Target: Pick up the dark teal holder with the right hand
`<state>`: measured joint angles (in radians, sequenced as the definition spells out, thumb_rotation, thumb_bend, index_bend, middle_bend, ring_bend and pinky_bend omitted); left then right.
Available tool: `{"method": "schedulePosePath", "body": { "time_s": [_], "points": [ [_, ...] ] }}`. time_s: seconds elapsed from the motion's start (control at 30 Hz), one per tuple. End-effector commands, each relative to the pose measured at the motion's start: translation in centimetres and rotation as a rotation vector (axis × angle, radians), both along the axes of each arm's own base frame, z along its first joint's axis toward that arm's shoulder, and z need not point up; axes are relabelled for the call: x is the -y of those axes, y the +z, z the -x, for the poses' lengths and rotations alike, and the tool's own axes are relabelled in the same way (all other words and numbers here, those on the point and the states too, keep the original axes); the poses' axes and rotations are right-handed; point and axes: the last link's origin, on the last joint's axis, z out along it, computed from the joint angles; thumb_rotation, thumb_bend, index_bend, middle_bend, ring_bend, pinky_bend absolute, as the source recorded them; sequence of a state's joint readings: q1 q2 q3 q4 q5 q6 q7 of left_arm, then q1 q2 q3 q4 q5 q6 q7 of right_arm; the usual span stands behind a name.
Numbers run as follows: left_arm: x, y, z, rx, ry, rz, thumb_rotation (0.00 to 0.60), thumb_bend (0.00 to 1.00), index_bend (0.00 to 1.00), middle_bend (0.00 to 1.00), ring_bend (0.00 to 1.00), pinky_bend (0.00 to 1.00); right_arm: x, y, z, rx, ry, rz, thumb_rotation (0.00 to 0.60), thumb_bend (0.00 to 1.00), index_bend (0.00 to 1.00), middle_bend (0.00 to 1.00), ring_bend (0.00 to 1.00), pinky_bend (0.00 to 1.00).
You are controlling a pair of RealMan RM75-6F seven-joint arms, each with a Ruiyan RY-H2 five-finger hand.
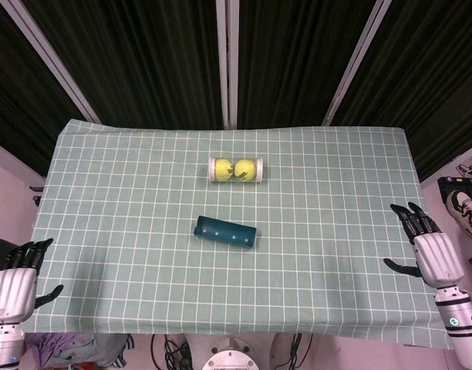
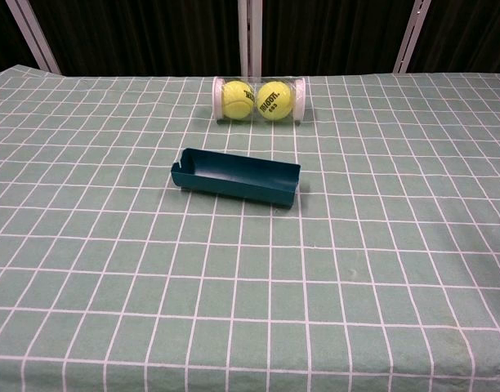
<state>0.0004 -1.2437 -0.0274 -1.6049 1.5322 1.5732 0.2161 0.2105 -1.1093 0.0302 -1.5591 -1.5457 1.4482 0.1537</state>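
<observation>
The dark teal holder [image 1: 225, 232] [image 2: 236, 176] is a long open trough lying flat near the middle of the green checked tablecloth. My right hand [image 1: 429, 248] hovers at the table's right edge, fingers spread and holding nothing, far to the right of the holder. At the front left corner my left hand [image 1: 14, 281] is likewise open and empty. Neither hand shows in the chest view.
A clear tube with two yellow tennis balls [image 1: 236, 169] [image 2: 258, 99] lies on its side just behind the holder. The tablecloth [image 1: 112, 200] covers the whole table. Shoes [image 1: 463, 204] sit on the floor beyond the right edge.
</observation>
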Motion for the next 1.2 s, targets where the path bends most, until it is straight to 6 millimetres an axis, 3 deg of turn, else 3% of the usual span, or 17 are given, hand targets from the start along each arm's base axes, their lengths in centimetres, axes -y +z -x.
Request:
{"method": "schedulePosePath", "body": {
  "time_s": [0.03, 0.2, 0.27, 0.33, 0.47, 0.67, 0.83, 1.0, 1.2],
  "points": [
    [0.0, -0.1, 0.0, 0.000, 0.002, 0.001, 0.600, 0.09, 0.13, 0.19, 0.14, 0.18, 0.0, -0.2, 0.0, 0.000, -0.002, -0.002, 0.600, 0.00, 0.00, 0.11, 0.01, 0.18],
    [0.1, -0.1, 0.0, 0.000, 0.000, 0.000, 0.600, 0.09, 0.13, 0.19, 0.14, 0.18, 0.0, -0.7, -0.5, 0.001, 0.009, -0.021, 0.600, 0.00, 0.00, 0.11, 0.01, 0.18],
    [0.3, -0.1, -0.1, -0.002, -0.004, -0.003, 0.600, 0.09, 0.13, 0.19, 0.14, 0.18, 0.3, -1.4, -1.6, 0.029, 0.037, -0.059, 0.600, 0.00, 0.00, 0.12, 0.01, 0.18],
    [0.5, 0.0, -0.2, -0.002, -0.007, -0.007, 0.600, 0.09, 0.13, 0.19, 0.14, 0.18, 0.6, -2.3, -3.0, 0.058, 0.075, -0.112, 0.600, 0.00, 0.00, 0.12, 0.01, 0.18],
    [1.2, 0.0, -0.2, 0.006, -0.007, -0.018, 0.600, 0.09, 0.13, 0.19, 0.14, 0.18, 1.6, -4.9, -7.9, 0.144, 0.160, -0.260, 0.600, 0.00, 0.00, 0.11, 0.01, 0.18],
    [2.2, -0.1, 0.1, 0.016, -0.002, -0.025, 0.600, 0.09, 0.13, 0.19, 0.14, 0.18, 6.2, -11.8, -16.2, 0.206, 0.224, -0.496, 0.600, 0.00, 0.00, 0.05, 0.00, 0.18],
    [2.7, 0.0, 0.9, 0.024, 0.016, -0.030, 0.600, 0.09, 0.13, 0.19, 0.14, 0.18, 9.7, -17.8, -20.1, 0.214, 0.188, -0.540, 0.600, 0.00, 0.00, 0.04, 0.00, 0.18],
    [2.9, 0.1, 1.8, 0.036, 0.040, -0.030, 0.600, 0.09, 0.13, 0.19, 0.14, 0.18, 11.0, -22.1, -22.2, 0.207, 0.145, -0.590, 0.600, 0.00, 0.00, 0.05, 0.00, 0.18],
    [2.9, 0.3, 2.6, 0.044, 0.055, -0.036, 0.600, 0.09, 0.13, 0.19, 0.14, 0.18, 12.6, -25.1, -23.3, 0.168, 0.113, -0.560, 0.600, 0.00, 0.00, 0.06, 0.00, 0.18]
  ]
}}
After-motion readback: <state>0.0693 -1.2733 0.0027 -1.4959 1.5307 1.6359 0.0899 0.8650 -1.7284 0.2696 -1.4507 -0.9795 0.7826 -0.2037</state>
